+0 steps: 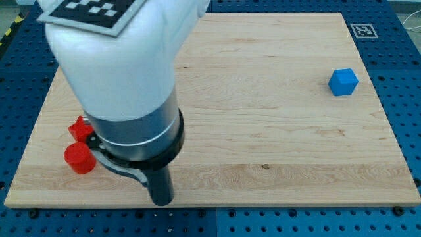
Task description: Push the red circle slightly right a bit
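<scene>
Your tip (162,201) sat at the board's bottom edge, left of centre, at the end of the dark rod under the bulky white arm housing; this was your right gripper, and it held nothing. The red circle (79,158) lay just to the view's left of the rod, apart from the tip and not touching it. A second red block (80,128), shape unclear because the arm hid part of it, sat just above the circle. The blue cube (343,82) stood well apart, near the wooden board's (276,131) right edge, upper side.
</scene>
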